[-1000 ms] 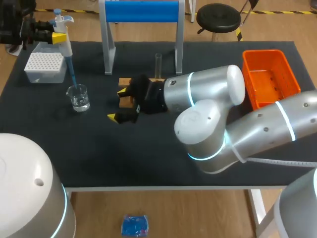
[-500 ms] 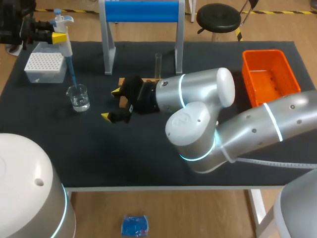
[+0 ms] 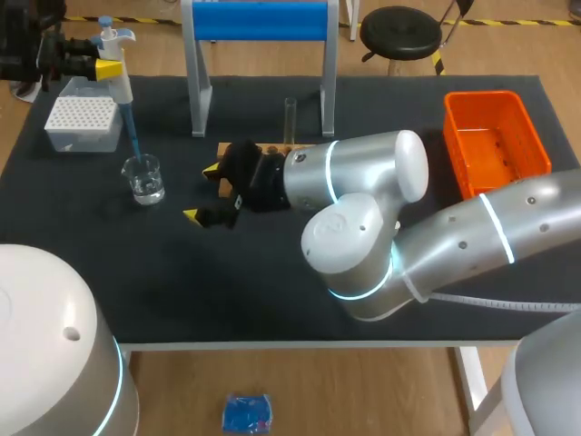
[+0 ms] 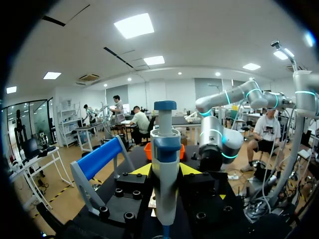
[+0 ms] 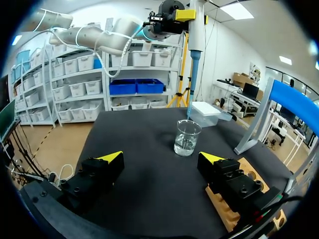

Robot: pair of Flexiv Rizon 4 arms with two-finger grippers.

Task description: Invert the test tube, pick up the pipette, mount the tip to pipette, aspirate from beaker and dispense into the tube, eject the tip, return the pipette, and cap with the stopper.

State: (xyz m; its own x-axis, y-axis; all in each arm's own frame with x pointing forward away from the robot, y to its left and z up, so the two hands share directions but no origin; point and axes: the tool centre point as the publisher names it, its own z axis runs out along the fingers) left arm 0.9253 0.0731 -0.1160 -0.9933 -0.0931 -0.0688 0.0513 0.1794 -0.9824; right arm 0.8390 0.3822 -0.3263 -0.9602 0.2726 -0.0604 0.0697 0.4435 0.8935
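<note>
Slid a little further left with the right tool (image 3: pixel 203 193) — spread wide, holding nothing, low over the counter (image 3: pixel 272 272) just beside the left end of the wooden rack (image 3: pixel 227 149). Kept the left tool (image 3: pixel 111 65) clenched on the pipette (image 3: pixel 122 91) at the far left, blue tip (image 3: pixel 132 136) reaching down to the beaker (image 3: pixel 143 177). Left the test tube (image 3: pixel 290 116) standing up at the rack. Seems to be the sucking-up step now, with help for the tube maybe next.

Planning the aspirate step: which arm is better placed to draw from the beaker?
Left. The left gripper holds the pipette with its blue tip at the mouth of the beaker. The right gripper is open and empty, beside the wooden rack.
</note>
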